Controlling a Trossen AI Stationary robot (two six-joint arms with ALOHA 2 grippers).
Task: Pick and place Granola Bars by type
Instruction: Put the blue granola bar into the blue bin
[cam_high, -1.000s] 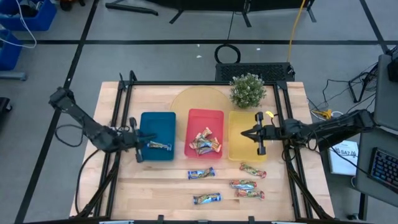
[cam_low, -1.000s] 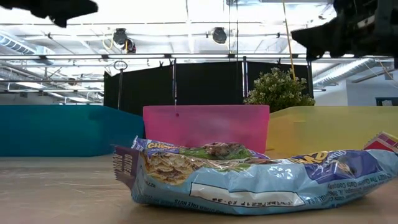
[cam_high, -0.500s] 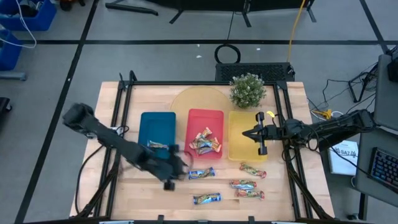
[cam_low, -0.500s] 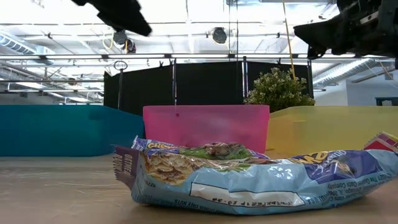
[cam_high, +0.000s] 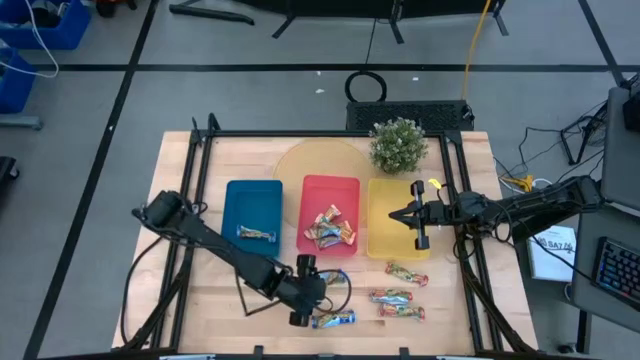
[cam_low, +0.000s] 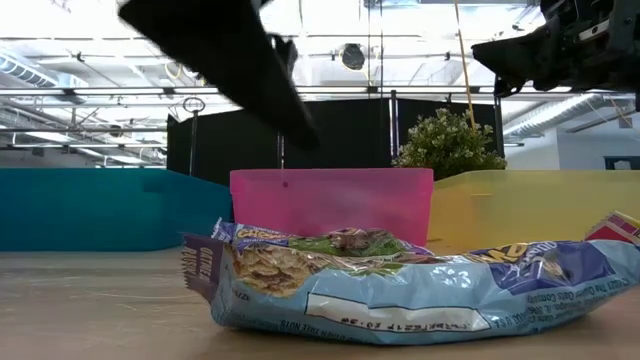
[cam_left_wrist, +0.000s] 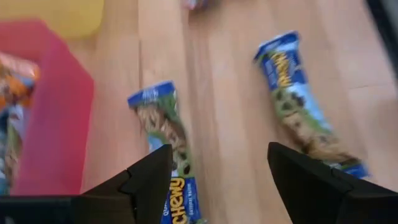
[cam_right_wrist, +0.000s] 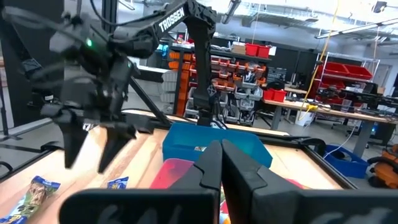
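Inside, blue tray (cam_high: 253, 217) holds one bar (cam_high: 257, 234); red tray (cam_high: 330, 194) several.

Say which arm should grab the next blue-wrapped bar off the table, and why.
Left. Its open end effector hovers right by the two loose blue bars. The right end effector, fingers shut, waits over the yellow tray, farther from them.

The high view looks straight down on the whole table (cam_high: 260, 150) and both arms. The low view sits at table-top height at the front edge, pressed close to a blue-wrapped bar (cam_low: 400, 285), facing the red tray (cam_low: 330, 205) (also seen from above). The left wrist view looks closely down on the front boards; the right wrist view faces across the table into the room.
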